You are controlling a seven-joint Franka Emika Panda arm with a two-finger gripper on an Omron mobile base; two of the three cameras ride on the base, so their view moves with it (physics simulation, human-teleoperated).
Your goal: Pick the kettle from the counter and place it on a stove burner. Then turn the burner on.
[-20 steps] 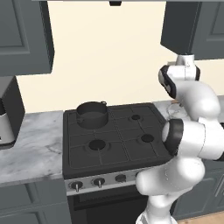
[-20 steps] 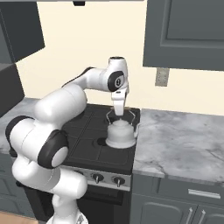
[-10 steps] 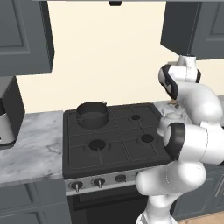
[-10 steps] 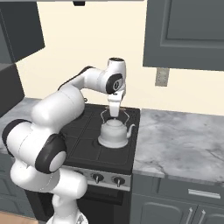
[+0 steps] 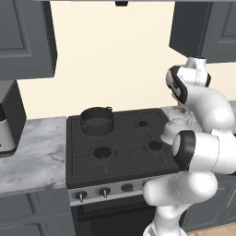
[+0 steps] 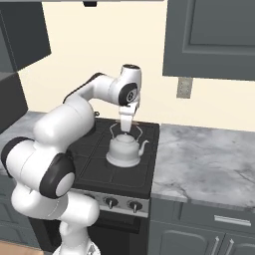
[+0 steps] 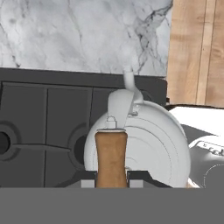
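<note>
Kettle (image 6: 124, 150), jaws clamped on its wooden handle over the stove's right side: we risk setting it off-centre, tipping on the grates (image 6: 94, 164).

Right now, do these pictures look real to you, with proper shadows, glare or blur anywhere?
Right base view: flat, even light, no visible shadow under the kettle on the stove, no glare. Left base view: everything equally sharp, the dark pot barely shaded. Hand view: the brown handle close up, crisp without lens blur, the marble counter a smooth texture.
</note>
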